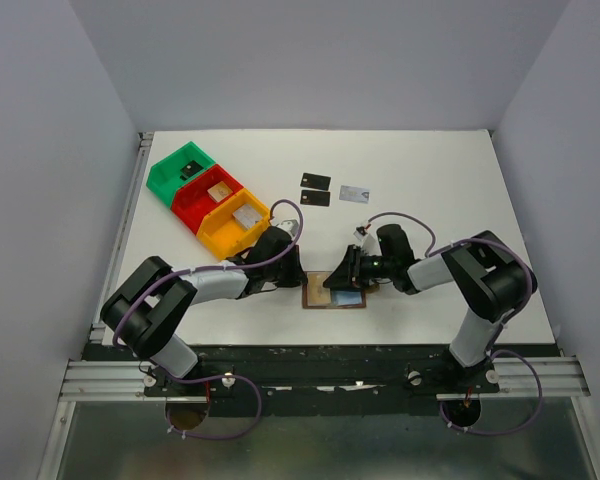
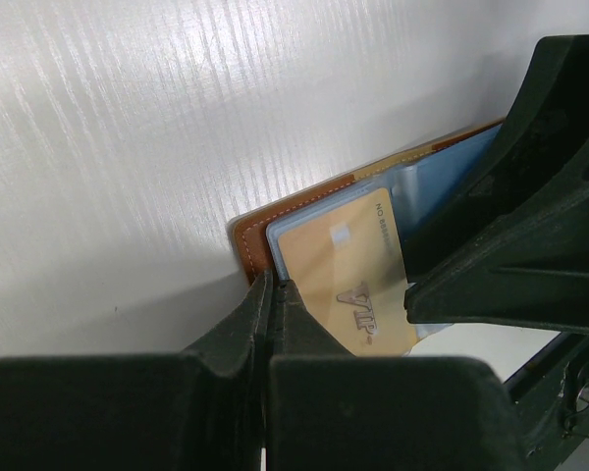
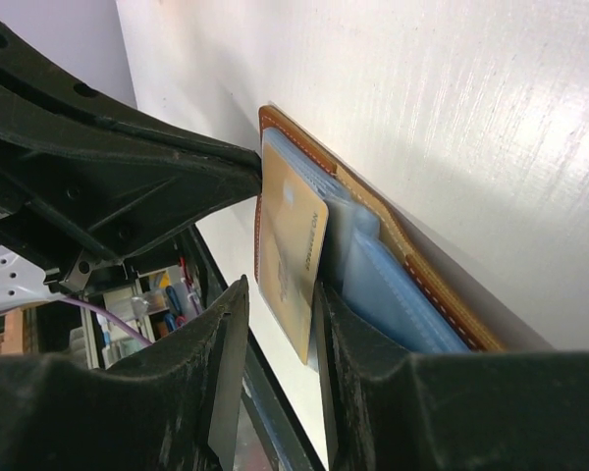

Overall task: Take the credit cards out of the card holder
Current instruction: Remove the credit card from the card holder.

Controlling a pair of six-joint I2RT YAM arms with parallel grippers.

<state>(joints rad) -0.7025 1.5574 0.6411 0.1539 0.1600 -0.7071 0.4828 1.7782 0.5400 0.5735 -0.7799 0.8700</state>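
Observation:
The card holder (image 1: 335, 291) lies open on the table between both grippers, brown leather with grey-blue pockets. My left gripper (image 2: 273, 290) is shut on the edge of its left pocket and pins it down; it shows in the top view (image 1: 298, 276). A tan-gold credit card (image 2: 342, 275) marked VIP sticks halfway out of that pocket. My right gripper (image 3: 280, 304) is open, its fingers either side of this card (image 3: 293, 240); the right finger touches it, the left stands apart. Two black cards (image 1: 316, 181) (image 1: 316, 198) and a silver-blue card (image 1: 354, 193) lie further back.
Green (image 1: 183, 169), red (image 1: 209, 194) and yellow (image 1: 235, 222) bins stand in a diagonal row at the back left, small pieces inside them. The left gripper's black body (image 3: 118, 167) sits close to my right fingers. The table's near edge is just in front of the wallet.

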